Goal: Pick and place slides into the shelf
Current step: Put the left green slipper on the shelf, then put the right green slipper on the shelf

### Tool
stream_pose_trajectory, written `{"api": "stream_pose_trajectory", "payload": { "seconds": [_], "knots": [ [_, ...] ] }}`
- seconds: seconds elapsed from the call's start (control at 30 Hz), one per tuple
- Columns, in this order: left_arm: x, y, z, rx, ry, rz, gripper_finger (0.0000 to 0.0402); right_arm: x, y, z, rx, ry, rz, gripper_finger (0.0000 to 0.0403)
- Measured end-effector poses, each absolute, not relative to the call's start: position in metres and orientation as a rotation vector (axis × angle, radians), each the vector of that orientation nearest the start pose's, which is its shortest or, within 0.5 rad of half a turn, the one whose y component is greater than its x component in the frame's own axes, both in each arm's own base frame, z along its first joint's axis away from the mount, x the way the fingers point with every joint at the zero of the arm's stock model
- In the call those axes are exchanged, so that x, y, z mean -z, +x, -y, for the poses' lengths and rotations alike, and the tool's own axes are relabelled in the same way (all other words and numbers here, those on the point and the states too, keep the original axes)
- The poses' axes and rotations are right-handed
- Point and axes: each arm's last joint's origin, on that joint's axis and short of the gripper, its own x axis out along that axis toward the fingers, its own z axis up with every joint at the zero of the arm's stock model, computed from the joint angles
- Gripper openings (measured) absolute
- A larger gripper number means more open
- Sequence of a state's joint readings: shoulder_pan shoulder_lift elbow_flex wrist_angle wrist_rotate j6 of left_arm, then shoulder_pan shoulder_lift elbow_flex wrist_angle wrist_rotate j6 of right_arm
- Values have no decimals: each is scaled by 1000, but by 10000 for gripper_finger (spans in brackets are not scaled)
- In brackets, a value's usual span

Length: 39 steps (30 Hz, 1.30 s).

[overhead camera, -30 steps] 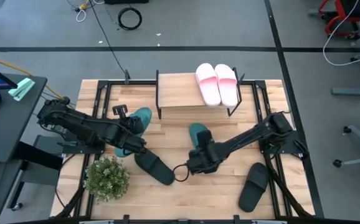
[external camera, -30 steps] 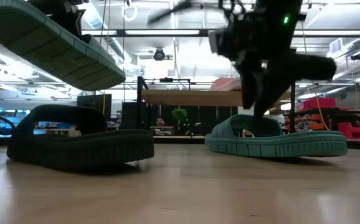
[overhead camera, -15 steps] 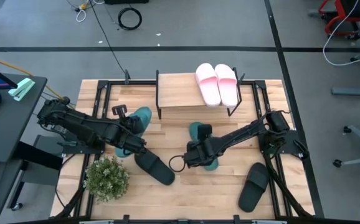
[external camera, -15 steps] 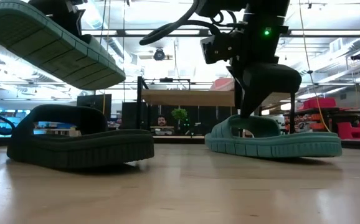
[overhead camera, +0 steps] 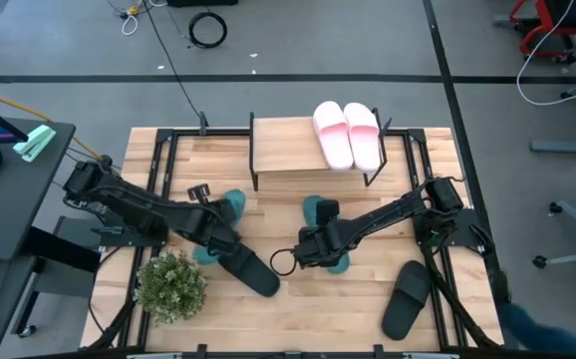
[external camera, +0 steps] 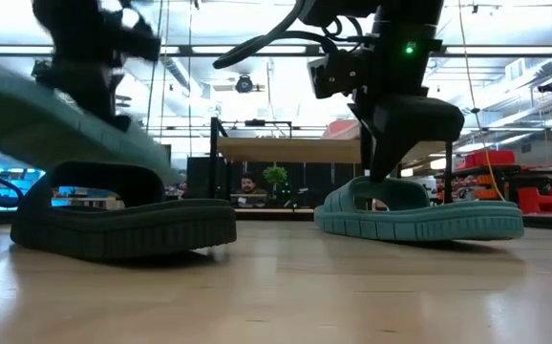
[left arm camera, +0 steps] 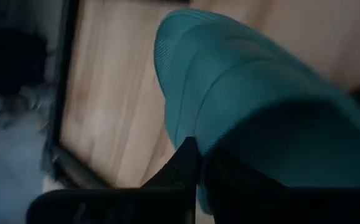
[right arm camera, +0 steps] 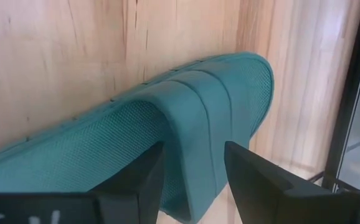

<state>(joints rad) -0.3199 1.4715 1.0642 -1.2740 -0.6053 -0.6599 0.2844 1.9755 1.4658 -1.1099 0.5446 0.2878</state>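
My left gripper [overhead camera: 211,227] is shut on a teal slide [overhead camera: 230,205], held above the table over a black slide [overhead camera: 246,269]; the teal slide shows blurred in the low view [external camera: 56,124]. My right gripper [overhead camera: 316,245] is open and low over a second teal slide [external camera: 419,215] that lies sole-down on the table. Its fingers stand on either side of the strap [right arm camera: 195,118]. Two pink slides [overhead camera: 348,135] lie on the shelf [overhead camera: 283,150]. Another black slide [overhead camera: 406,297] lies near the right. My left gripper holds the teal slide by its strap [left arm camera: 242,106]. One finger [left arm camera: 186,163] shows on each side of the strap. The slide is lifted clear of the table and tilted. I cannot tell whether my right gripper touches the strap it straddles.
A small green plant [overhead camera: 171,284] stands at the near left, close to the left arm. The shelf's left half is bare plank. Black metal frames run along the table's left [overhead camera: 158,165] and right [overhead camera: 437,259] sides.
My left gripper has dropped and moved a little toward the right and near edge. Its teal slide is now lower and tipped, just above the black slide. My right gripper shifted a little over the second teal slide, then held still.
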Motion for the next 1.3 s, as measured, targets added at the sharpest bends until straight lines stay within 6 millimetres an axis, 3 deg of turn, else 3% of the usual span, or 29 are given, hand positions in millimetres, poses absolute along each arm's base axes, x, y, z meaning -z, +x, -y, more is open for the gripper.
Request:
{"api": "stream_pose_trajectory", "payload": {
  "seconds": [0.23,0.53,0.93,1.3],
  "knots": [
    [-207,215,31,-828,157,-1396,13,-187,352,-87,407,-421,-1422,174],
    [-191,212,16,-758,124,-1497,99,-187,352,-87,412,-415,-1420,174],
    [-192,208,11,-718,199,-1577,152,-187,353,-87,412,-412,-1416,173],
    [-197,195,8,-830,262,-1649,142,-187,355,-88,411,-402,-1397,173]
  ]
}}
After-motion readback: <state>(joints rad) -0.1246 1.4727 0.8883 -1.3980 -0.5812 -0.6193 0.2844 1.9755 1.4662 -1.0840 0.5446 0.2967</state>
